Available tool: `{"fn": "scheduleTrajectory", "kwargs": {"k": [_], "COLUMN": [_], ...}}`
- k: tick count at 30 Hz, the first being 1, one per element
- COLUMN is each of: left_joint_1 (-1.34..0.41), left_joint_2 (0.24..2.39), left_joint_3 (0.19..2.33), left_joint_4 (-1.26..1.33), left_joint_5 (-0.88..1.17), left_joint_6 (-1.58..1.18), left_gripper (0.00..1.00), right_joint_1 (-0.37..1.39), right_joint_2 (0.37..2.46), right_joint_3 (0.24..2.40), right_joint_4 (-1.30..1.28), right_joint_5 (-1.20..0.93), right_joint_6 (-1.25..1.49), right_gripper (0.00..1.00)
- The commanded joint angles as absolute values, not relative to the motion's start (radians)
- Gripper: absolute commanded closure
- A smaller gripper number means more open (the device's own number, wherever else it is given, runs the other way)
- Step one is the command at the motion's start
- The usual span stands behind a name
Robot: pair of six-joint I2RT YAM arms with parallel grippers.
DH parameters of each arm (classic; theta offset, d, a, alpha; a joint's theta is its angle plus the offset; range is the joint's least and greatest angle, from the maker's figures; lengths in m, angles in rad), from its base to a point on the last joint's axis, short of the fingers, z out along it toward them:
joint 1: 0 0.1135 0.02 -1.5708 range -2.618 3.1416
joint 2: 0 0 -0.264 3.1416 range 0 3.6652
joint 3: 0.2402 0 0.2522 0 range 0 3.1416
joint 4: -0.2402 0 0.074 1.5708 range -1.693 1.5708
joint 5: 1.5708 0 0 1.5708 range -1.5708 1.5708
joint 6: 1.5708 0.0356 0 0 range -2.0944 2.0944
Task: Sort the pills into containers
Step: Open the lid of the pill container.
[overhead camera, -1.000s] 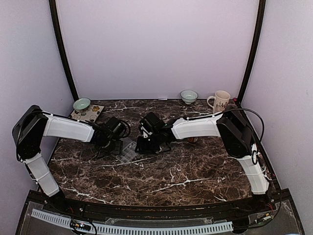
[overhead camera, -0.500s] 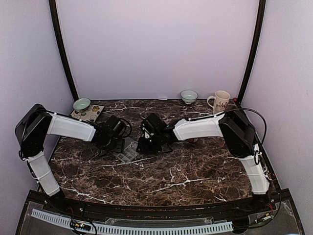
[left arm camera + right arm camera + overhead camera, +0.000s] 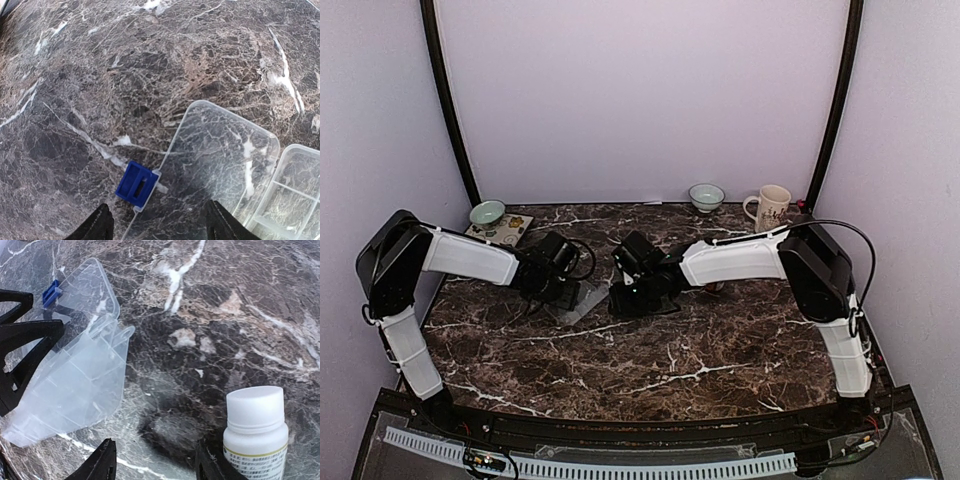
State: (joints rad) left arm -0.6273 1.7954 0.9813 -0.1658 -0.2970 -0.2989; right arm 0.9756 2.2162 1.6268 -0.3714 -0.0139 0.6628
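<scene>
The container is a clear organizer box point(image 3: 75, 385) that lies open on the marble, its lid point(image 3: 220, 160) folded out flat with a blue latch point(image 3: 137, 183) on the lid's edge. Little compartments point(image 3: 295, 200) show at the right. My left gripper point(image 3: 159, 227) is open and hovers just short of the latch, with nothing between its fingers. My right gripper point(image 3: 156, 462) is open over bare marble, right of the box. A white capped pill bottle point(image 3: 256, 435) lies on its side beside its right finger. No loose pills show. In the top view both grippers flank the box point(image 3: 584, 298).
A green bowl point(image 3: 487, 212) and a patterned mat point(image 3: 502, 231) sit at the back left. A second bowl point(image 3: 706, 196) and a mug point(image 3: 772, 206) stand at the back right. The left gripper's black fingers point(image 3: 30, 332) reach in at the box's left side.
My right gripper's jaws have widened and it has shifted a little to the right, away from the box. The left arm has edged slightly closer to the box.
</scene>
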Motion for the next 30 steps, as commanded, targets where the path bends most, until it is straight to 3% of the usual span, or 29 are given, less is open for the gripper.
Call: {"fn": "scheduleTrajectory", "kwargs": {"k": [1,23,30], "left_joint_1": [-0.623,-0.621,-0.625], "left_joint_2": [1.797,1.533,1.442], "left_joint_3": [0.975,0.992,0.909], "left_joint_4": [-0.252,-0.312,-0.327], "left_joint_5": [-0.278,-0.304,-0.277], "left_joint_6": [-0.267,-0.314,-0.393], "left_gripper": [0.35,0.34,0.35], "right_joint_1": [0.977,0.977,0.976], "right_joint_2": [2.175,2.084,2.127], "right_joint_3": [1.604,1.638,1.734], "right_joint_4": [-0.427,-0.412,-0.445], "right_joint_5": [0.039,0.057,0.070], "right_joint_6": [0.632,0.545,0.497], "right_gripper": [0.46,0.46,0.47]}}
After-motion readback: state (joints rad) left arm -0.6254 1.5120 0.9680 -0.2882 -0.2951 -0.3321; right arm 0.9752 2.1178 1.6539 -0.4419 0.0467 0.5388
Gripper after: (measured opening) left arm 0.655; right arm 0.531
